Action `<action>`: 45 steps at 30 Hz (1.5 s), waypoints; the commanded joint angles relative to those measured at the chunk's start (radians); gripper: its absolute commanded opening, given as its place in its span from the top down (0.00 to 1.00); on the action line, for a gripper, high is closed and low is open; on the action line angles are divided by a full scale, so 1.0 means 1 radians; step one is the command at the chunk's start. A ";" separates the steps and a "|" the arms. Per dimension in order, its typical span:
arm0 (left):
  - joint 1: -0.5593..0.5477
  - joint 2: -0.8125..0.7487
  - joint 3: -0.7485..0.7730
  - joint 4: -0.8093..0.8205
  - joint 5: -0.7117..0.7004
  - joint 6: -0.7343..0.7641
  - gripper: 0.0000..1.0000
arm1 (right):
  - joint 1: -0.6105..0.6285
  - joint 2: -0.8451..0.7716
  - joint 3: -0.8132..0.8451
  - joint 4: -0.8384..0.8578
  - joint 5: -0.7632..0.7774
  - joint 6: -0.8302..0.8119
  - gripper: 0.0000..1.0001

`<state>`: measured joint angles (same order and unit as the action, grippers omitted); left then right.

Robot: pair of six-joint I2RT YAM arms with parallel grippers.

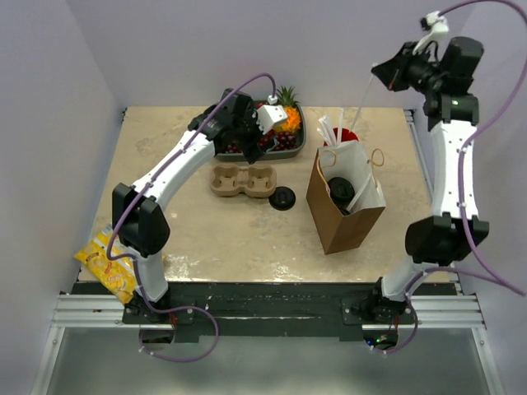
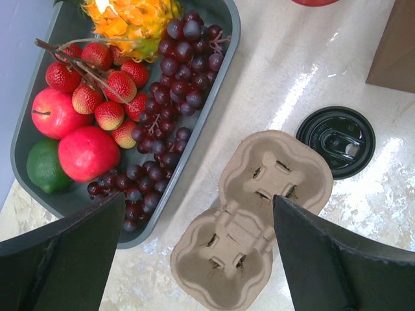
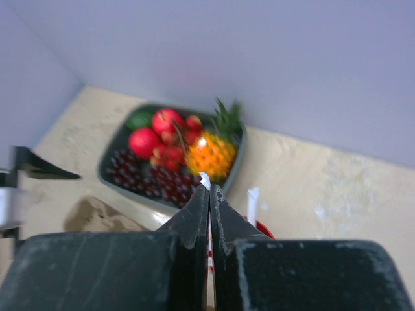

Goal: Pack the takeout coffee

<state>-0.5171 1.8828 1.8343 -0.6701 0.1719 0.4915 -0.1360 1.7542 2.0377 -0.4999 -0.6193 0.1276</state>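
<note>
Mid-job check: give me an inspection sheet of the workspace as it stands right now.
Surface: beige stone-look table, no spills seen.
Job's things: round black plastic lid lying on the table beside the tan two-hole cardboard cup carrier; open brown paper bag upright, something dark and round inside, not identifiable.
Clutter: grey tray of fruit; red cup of white straws; yellow packet at the near left corner.
Grippers: left gripper open above the carrier; right gripper raised high, shut on a white straw.
Cables: purple cables along both arms, none seen snagged.
Surroundings: plain lavender walls.
</note>
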 commanded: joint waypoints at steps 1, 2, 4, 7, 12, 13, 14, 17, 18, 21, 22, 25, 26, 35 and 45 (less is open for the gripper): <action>0.006 -0.074 -0.004 0.043 0.024 0.001 0.00 | -0.031 -0.156 -0.011 0.250 -0.181 0.209 1.00; 0.008 -0.076 -0.004 0.043 0.026 -0.001 0.00 | -0.034 -0.169 -0.011 0.259 -0.200 0.231 1.00; 0.006 -0.079 -0.004 0.047 0.031 -0.005 0.00 | -0.036 -0.215 -0.008 0.252 -0.239 0.248 1.00; 0.006 -0.088 -0.003 0.050 0.029 -0.014 0.00 | -0.037 -0.281 0.001 0.137 -0.270 0.175 1.00; 0.006 -0.114 -0.013 0.049 0.035 -0.021 0.00 | -0.039 -0.392 0.001 -0.128 -0.272 -0.014 1.00; 0.006 -0.117 -0.017 0.049 0.035 -0.022 0.00 | -0.039 -0.424 -0.004 -0.159 -0.263 -0.037 1.00; 0.005 -0.122 -0.020 0.047 0.037 -0.024 0.00 | -0.039 -0.438 -0.014 -0.193 -0.238 -0.057 1.00; 0.005 -0.145 -0.027 0.046 0.049 -0.027 0.00 | -0.039 -0.479 -0.046 -0.342 -0.208 -0.173 1.00; 0.005 -0.160 -0.039 0.049 0.051 -0.028 0.00 | -0.039 -0.489 -0.072 -0.401 -0.200 -0.198 1.00; 0.003 -0.188 -0.049 0.053 0.057 -0.036 0.00 | -0.039 -0.443 -0.192 -0.561 -0.238 -0.198 0.63; 0.005 -0.194 -0.049 0.052 0.061 -0.037 0.00 | -0.040 -0.423 -0.203 -0.595 -0.243 -0.191 0.31; 0.003 -0.228 -0.049 0.052 0.080 -0.039 0.00 | -0.063 -0.462 -0.187 -0.511 -0.238 -0.135 0.01; 0.003 -0.237 -0.050 0.050 0.081 -0.037 0.00 | -0.063 -0.481 -0.160 -0.432 -0.228 -0.135 0.01; 0.005 -0.408 -0.086 0.075 -0.084 -0.129 0.00 | -0.063 -0.546 -0.016 -0.412 0.387 -0.097 0.01; 0.158 -0.541 -0.070 0.066 -0.335 -0.220 0.00 | -0.063 -0.469 -0.114 -0.468 0.768 -0.099 0.01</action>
<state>-0.4576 1.3689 1.7382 -0.6010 -0.0734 0.3527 -0.1978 1.2297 1.9709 -0.9325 -0.0174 0.0189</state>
